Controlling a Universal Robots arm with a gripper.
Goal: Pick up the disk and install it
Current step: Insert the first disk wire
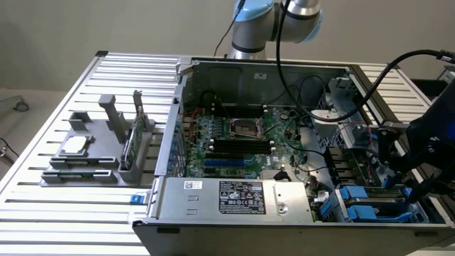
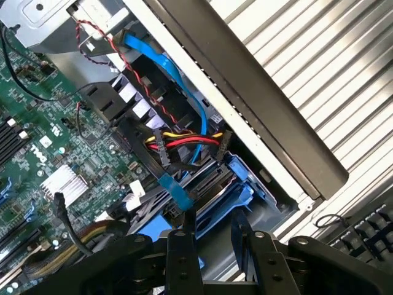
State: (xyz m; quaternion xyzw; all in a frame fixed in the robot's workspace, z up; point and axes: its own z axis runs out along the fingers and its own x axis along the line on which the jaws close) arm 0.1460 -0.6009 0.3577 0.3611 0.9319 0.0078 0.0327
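Observation:
The disk (image 2: 216, 200) is seen edge-on, with its blue plastic rails and a grey edge showing, low in the drive bay at the corner of the open computer case (image 1: 178, 101). My gripper (image 2: 212, 216) reaches down into that bay, its two black fingers (image 2: 184, 246) standing on either side of the disk and not yet closed on it. In the exterior view the gripper (image 1: 412, 193) hangs at the right end of the case, right over the blue-railed disk (image 1: 370, 205).
A blue ribbon cable (image 2: 166, 67) and red-yellow-black power leads (image 2: 184, 142) hang just beside the bay. The motherboard (image 1: 242, 133) and power supply (image 1: 235, 197) take up the rest of the case. A grey fixture (image 1: 78, 170) holds a square chip (image 1: 74, 145) and a green card (image 1: 131, 141).

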